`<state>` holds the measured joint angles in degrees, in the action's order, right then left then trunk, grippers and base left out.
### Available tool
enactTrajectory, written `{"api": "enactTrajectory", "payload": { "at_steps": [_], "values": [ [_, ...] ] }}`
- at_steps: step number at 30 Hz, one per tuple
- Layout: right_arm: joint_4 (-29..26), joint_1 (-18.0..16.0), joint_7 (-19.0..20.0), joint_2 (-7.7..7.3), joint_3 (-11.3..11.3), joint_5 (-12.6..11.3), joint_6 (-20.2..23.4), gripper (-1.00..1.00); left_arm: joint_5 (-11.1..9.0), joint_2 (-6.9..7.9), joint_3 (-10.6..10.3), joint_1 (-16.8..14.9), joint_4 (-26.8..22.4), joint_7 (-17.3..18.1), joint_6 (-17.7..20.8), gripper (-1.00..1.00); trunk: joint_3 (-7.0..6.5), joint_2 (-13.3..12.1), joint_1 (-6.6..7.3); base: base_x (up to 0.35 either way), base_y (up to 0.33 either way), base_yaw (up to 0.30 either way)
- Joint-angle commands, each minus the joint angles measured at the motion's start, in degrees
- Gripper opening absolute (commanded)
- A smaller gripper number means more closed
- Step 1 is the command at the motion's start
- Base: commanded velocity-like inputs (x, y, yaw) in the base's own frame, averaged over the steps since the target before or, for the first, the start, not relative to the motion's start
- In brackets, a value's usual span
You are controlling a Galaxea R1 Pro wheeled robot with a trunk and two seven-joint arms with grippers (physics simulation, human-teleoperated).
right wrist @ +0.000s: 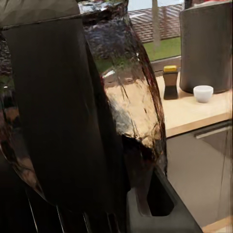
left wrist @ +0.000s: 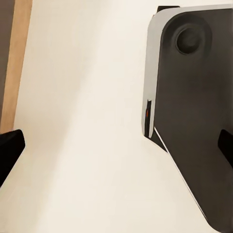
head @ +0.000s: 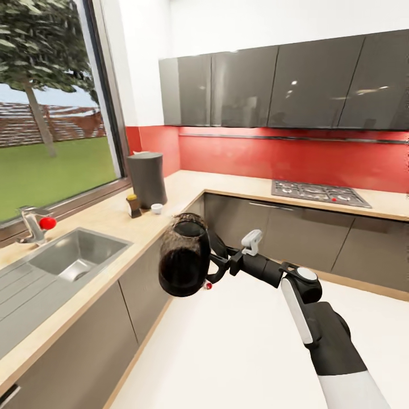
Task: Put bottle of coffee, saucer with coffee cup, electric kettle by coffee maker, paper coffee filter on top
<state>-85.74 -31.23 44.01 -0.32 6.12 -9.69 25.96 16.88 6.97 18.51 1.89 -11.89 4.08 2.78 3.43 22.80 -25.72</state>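
Observation:
My right gripper [head: 215,266] is shut on the handle of the dark glossy electric kettle [head: 183,261], holding it in the air over the floor, in front of the counter's corner. The kettle [right wrist: 121,87] looms close in the right wrist view. On the countertop [head: 113,218] by the window stands the grey cylindrical coffee maker [head: 146,179], with something pale on its top. The small bottle of coffee [head: 134,205] with a yellow lid and the white coffee cup [head: 157,208] stand in front of it. My left gripper [left wrist: 116,145] hangs open above the pale floor beside the robot's base [left wrist: 194,121].
A steel sink [head: 74,255] and a faucet [head: 35,222] with a red knob sit in the counter at left. A gas hob [head: 318,192] lies in the far counter. Dark wall cabinets [head: 272,85] hang above a red backsplash. White floor [head: 238,352] stretches ahead.

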Motion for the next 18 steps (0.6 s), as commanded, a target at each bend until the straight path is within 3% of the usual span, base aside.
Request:
{"api": "enactTrajectory", "payload": {
  "at_steps": [1, 8, 18],
  "values": [
    [-0.04, -0.06, -0.07, -0.03, 0.03, -0.77, 0.49, -1.00, 0.52, -0.03, 0.48, 0.04, -0.24, 0.40, 0.29, 1.00, 0.11, 0.11, -0.06, 0.294, -0.137, -0.061],
    [-0.04, -0.06, -0.07, -0.90, 0.03, -0.78, 0.41, -1.00, 0.52, -0.02, 0.47, 0.04, -0.24, 0.40, 0.29, 1.00, 0.11, 0.11, -0.06, 0.293, -0.138, -0.017],
    [0.14, -0.05, -0.11, -0.95, 0.03, -0.77, 0.40, -1.00, 0.52, -0.02, 0.49, 0.04, -0.24, 0.40, 0.29, 1.00, 0.11, 0.11, -0.06, 0.293, -0.137, 0.000]
  ]
}}
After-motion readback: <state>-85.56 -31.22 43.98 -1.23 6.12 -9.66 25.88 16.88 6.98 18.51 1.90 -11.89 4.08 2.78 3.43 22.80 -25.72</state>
